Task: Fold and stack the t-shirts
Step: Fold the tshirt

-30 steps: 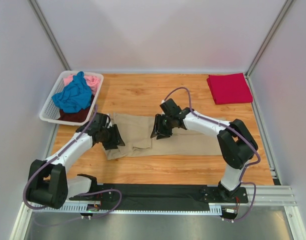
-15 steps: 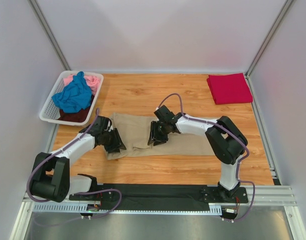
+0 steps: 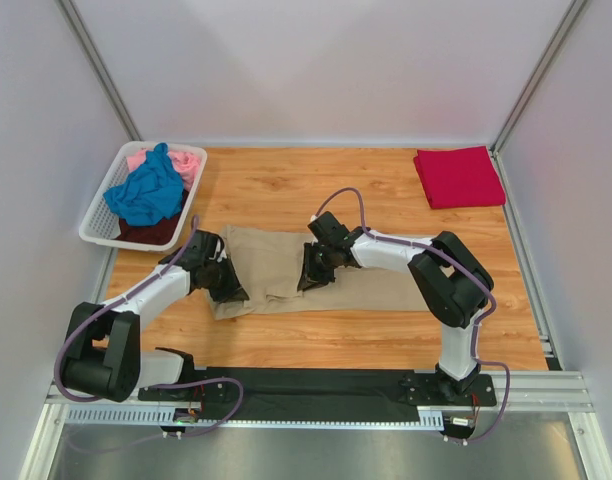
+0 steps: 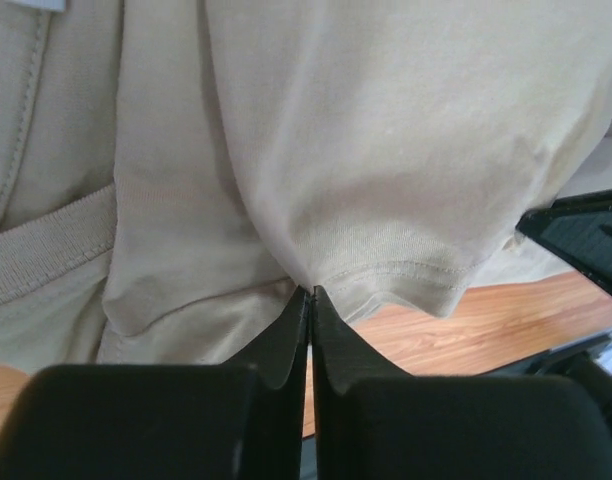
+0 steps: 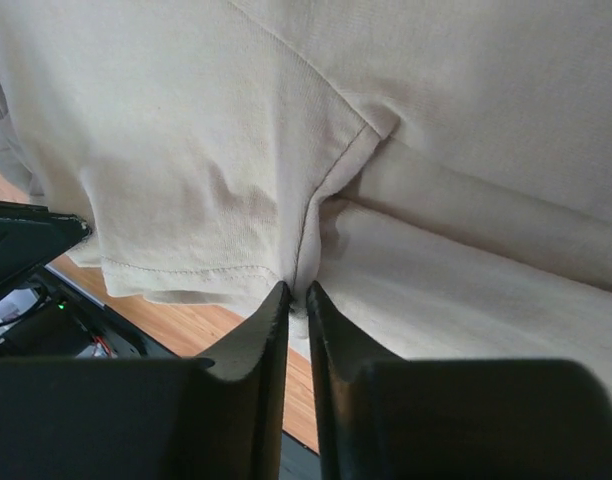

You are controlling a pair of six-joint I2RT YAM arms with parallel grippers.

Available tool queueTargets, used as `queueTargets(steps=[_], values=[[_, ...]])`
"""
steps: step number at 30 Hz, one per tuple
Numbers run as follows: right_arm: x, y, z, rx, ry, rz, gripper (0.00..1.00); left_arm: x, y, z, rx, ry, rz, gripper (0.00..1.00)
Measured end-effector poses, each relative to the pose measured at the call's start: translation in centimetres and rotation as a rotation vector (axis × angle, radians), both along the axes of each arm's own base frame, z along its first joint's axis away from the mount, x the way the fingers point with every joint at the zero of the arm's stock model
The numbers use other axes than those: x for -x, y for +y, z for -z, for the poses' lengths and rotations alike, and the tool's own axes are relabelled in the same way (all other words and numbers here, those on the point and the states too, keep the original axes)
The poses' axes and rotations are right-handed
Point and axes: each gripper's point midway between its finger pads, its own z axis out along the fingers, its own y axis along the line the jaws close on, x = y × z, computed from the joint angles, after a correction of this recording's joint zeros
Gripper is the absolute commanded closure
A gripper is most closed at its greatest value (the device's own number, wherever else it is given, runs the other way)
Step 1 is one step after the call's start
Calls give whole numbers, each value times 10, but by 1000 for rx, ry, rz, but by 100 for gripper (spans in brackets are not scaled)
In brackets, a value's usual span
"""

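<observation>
tan t-shirt [image 3: 371,285] lies spread on the middle of the surface [image 3: 286,190]. left gripper [image 4: 309,298] pinched closed on its sleeve hem. right gripper [image 5: 297,295] nearly closed, nipping cloth at the underarm seam.

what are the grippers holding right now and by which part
Both pinch the tan t-shirt: the left gripper on a sleeve hem, the right gripper on the hemmed edge beside a seam.

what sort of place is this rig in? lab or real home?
Likely a lab test cell: bare white walls, two arms bolted to a rail, wooden table with basket and tan t-shirt.
</observation>
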Motion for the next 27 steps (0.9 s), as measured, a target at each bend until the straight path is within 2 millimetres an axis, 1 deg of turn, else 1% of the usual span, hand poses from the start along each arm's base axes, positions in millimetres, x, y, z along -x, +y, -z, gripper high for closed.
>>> queueTargets(steps=[2,4,7,10,13,17,19,22,25,27], values=[[0,0,0,-2,-1,-1,97,-2,0,-2,0,-6,-1,100],[0,0,-1,-3,-3,-2,100,-5,0,-7,-7,-9,-3,100],[1,-1,-7,-7,-12,-3,100,-11,5,-16,-41,-12,-17,100],[1,-2,-18,-17,-31,-5,100,-17,11,-27,-79,-31,-33,100],[0,-3,-27,-25,-50,-5,100,-15,17,-32,-108,-35,-44,100],[2,-6,-29,-22,-51,-3,100,-6,24,-30,-143,-2,-44,100],[4,-8,-26,-16,-45,-2,100,-3,25,-28,-148,14,-39,100],[12,-15,-15,0,-24,-3,100,3,23,-21,-141,39,-31,99],[19,-19,-7,8,-6,-3,98,13,21,-11,-123,76,-19,92],[19,-18,-7,3,-4,-5,93,18,19,-5,-110,99,-11,84]])
